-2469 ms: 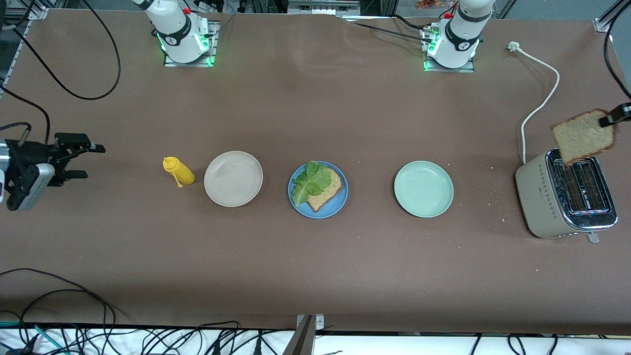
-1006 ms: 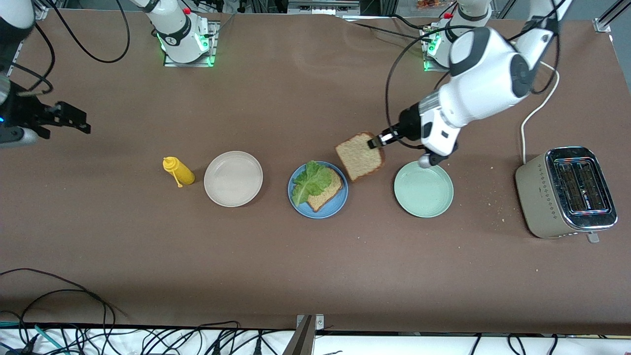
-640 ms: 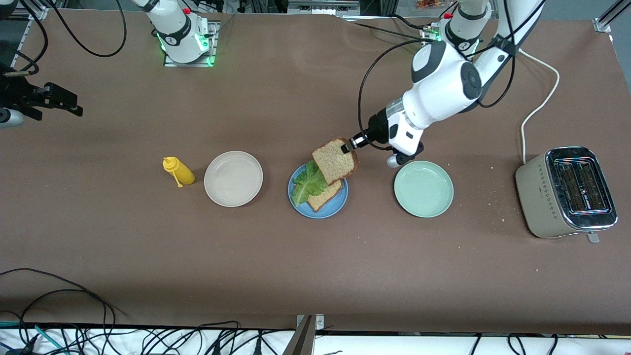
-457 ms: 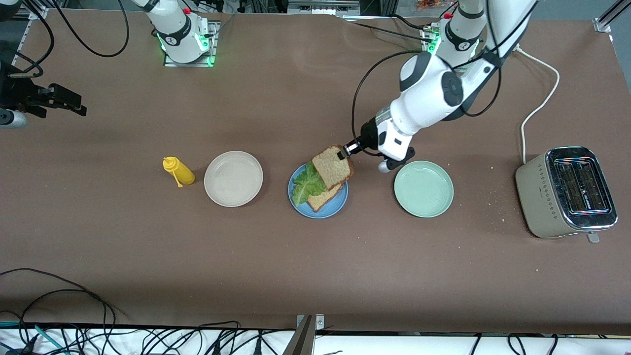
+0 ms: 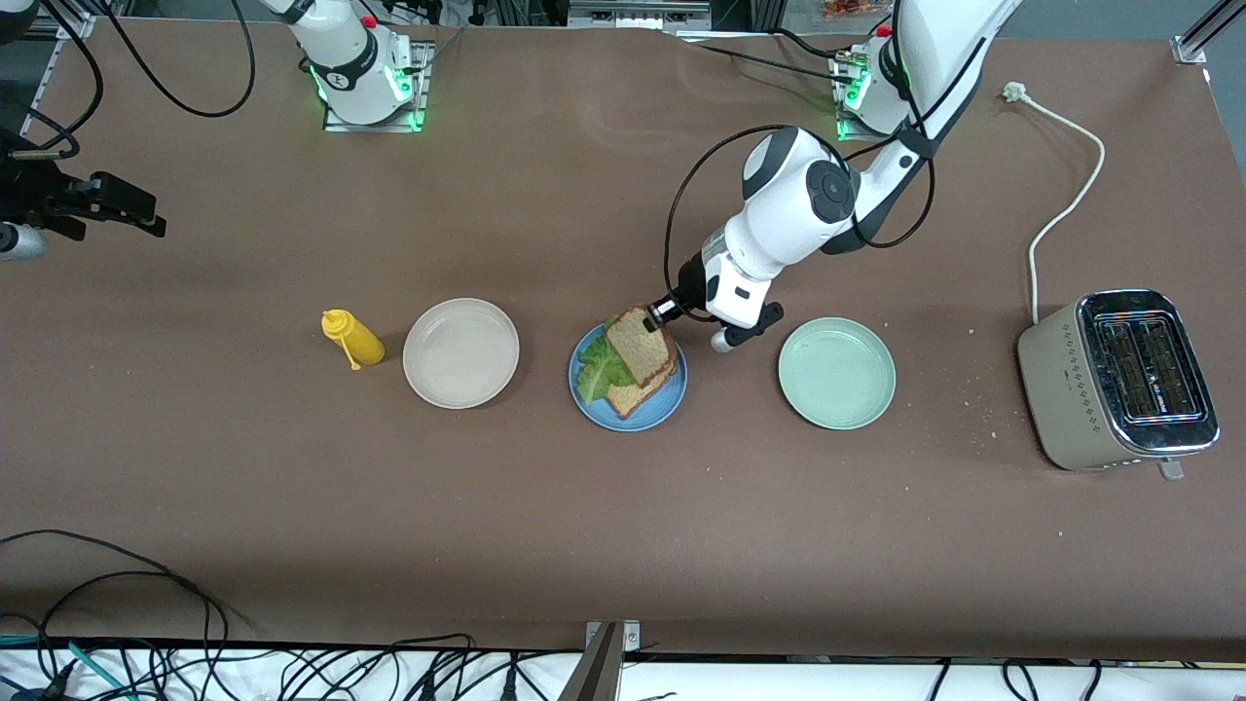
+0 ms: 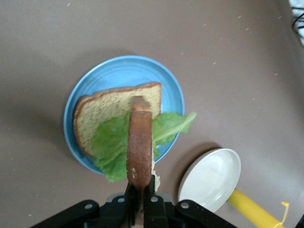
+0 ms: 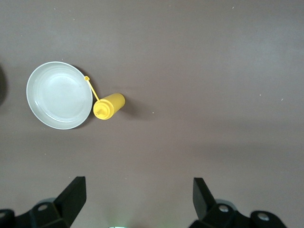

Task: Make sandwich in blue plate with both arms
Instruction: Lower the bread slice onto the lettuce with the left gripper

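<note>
The sandwich (image 5: 628, 365) lacks only its top: the left end effector (image 5: 654, 314) grips the second toast slice (image 5: 641, 348) just above lettuce (image 6: 114, 142); the right end effector (image 5: 136, 209) waits open.

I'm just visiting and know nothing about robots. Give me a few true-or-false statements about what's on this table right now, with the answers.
1. The left pincer holds a bread slice over the blue plate. True.
2. The right pincer grips the yellow squeeze bottle. False: it is open and empty, waiting over the table near the right arm's end.
3. Lettuce lies on the bread in the blue plate. True.
4. The mint-green plate holds bread. False: it is empty.
5. The toaster stands at the left arm's end. True.
</note>
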You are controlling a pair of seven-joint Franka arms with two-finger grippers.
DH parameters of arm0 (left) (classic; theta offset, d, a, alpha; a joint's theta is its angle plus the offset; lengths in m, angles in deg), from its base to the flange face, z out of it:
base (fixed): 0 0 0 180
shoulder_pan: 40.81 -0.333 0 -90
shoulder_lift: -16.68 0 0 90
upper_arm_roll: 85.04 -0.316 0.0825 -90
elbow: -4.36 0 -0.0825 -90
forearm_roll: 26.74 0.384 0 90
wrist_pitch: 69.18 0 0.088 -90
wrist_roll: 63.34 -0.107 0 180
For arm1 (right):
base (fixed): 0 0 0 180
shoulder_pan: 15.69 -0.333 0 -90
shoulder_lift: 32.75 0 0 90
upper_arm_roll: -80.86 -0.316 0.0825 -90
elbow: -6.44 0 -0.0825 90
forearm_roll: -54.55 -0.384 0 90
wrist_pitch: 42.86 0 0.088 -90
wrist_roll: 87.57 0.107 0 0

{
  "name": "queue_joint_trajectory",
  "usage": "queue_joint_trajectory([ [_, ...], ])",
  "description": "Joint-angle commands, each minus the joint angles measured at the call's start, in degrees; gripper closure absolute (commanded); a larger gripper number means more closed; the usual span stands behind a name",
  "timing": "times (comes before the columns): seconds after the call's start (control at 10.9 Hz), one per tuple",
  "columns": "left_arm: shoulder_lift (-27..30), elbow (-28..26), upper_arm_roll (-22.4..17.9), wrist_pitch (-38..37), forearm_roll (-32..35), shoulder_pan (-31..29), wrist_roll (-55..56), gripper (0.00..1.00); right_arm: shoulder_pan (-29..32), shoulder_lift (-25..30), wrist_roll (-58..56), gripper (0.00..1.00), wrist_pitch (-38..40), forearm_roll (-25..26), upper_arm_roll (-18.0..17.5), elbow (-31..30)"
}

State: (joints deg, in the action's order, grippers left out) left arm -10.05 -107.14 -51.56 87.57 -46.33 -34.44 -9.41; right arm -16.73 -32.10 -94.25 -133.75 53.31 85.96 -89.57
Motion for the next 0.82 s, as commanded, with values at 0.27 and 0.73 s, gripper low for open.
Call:
queue_joint_trajectory([
  [0.27, -1.30, 4.10, -0.87, -0.13, 1.84, 1.18, 2.93, 1.00, 0.25, -0.75, 1.49, 0.00, 0.37, 0.97, -0.70, 2.23],
  [0.73, -3.85, 6.64, -0.96, 1.89, 1.75, 2.94, 3.98, 1.00, 0.25, -0.83, 1.59, 0.00, 0.28, 0.36, -0.53, 2.14],
])
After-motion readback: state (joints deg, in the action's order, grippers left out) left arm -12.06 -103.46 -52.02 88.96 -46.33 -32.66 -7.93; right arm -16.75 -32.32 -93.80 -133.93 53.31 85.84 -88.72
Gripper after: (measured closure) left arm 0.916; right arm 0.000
